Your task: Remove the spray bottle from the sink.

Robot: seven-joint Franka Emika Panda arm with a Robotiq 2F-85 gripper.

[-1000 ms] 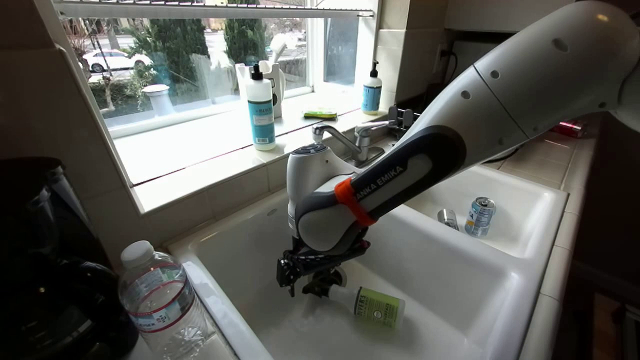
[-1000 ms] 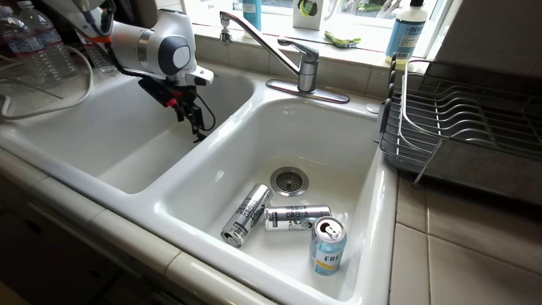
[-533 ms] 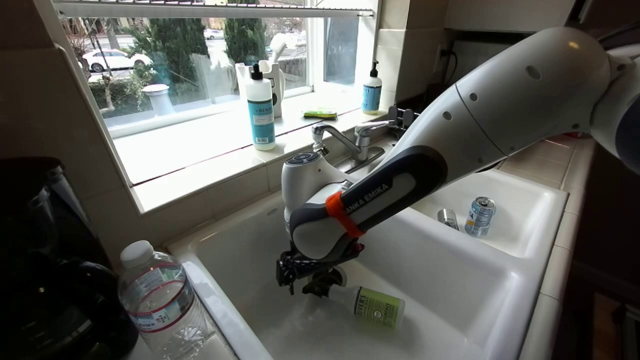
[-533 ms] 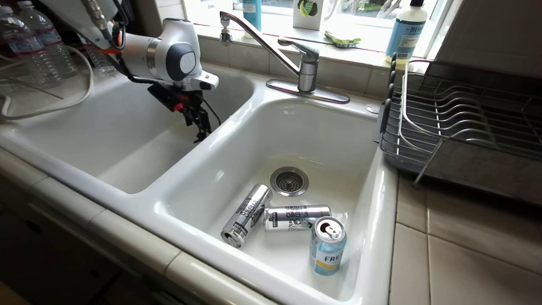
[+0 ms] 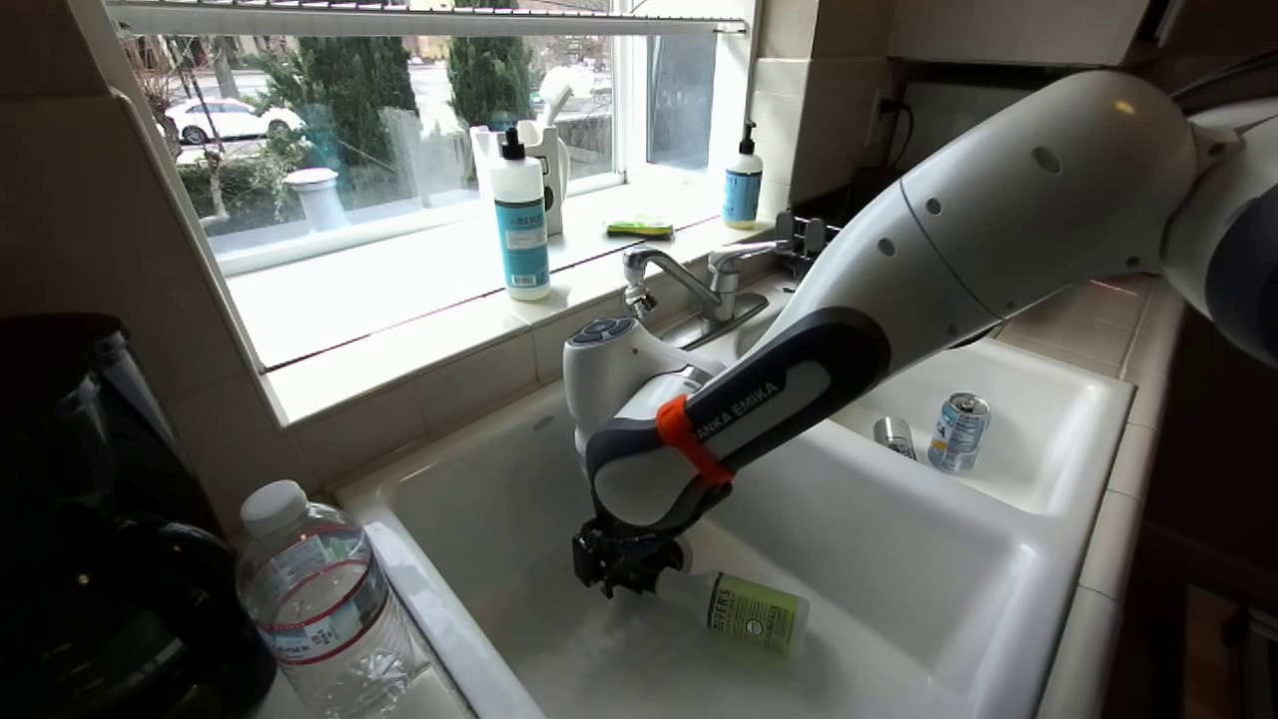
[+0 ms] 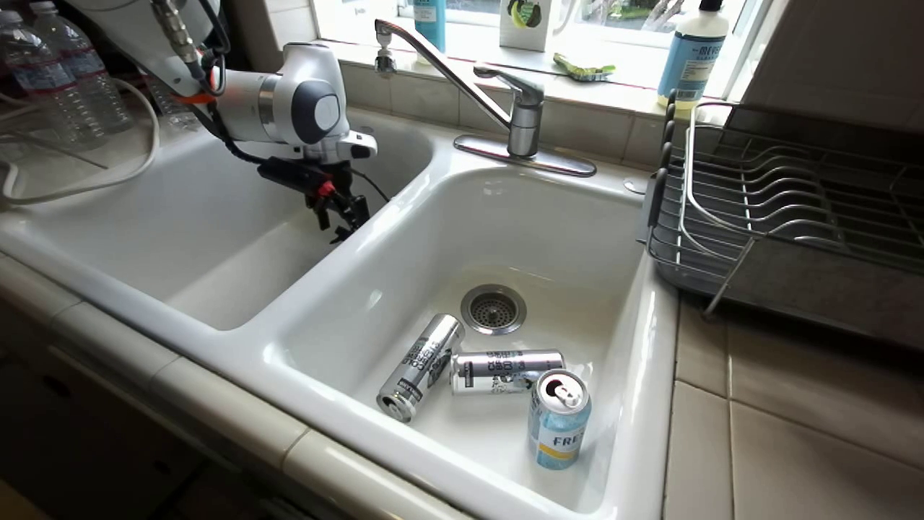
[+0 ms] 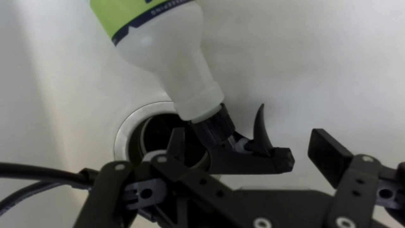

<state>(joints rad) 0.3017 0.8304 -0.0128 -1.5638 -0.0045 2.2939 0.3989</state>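
White glossy sink [image 7: 316,69] floor fills the background of our wrist view. We record the trigger spray bottle [image 7: 180,60] lying on its side there, neck angled toward the lower edge, black sprayer head [image 7: 245,161] partly over the round drain [image 7: 158,133]. Robotiq gripper [image 7: 251,148]: fingers [image 7: 330,156] spread wide, one to either side of the sprayer head. We see a gap between the nozzle end [image 7: 284,160] and the finger at picture right; contact at the opposite finger we cannot tell. Black cables [image 7: 41,172] enter from picture left.

In an exterior view we find the spray bottle in the larger basin [image 5: 899,589], yellow-green label [image 5: 756,614] toward the camera, the gripper at its head end. Franka Emika Panda arm [image 5: 998,210] reaches down into that basin, orange band [image 5: 689,439] around its forearm. Chrome faucet [image 5: 726,285] stands behind. Along the window ledge [image 5: 399,345] we list a blue-labelled bottle [image 5: 521,235] and a pump bottle [image 5: 742,190]; a clear plastic water bottle [image 5: 319,599] stands upright beside the sink.

In an exterior view we look over the smaller basin [image 6: 570,231]: two silver cans [image 6: 422,368] lie on their sides, a blue can [image 6: 559,426] upright just beside one of them. Wire dish rack [image 6: 816,274] stands on the tiled counter [image 6: 816,440]. The gripper hangs in the larger basin beyond the divider [image 6: 346,256]; finger spacing is hard to read from this angle.
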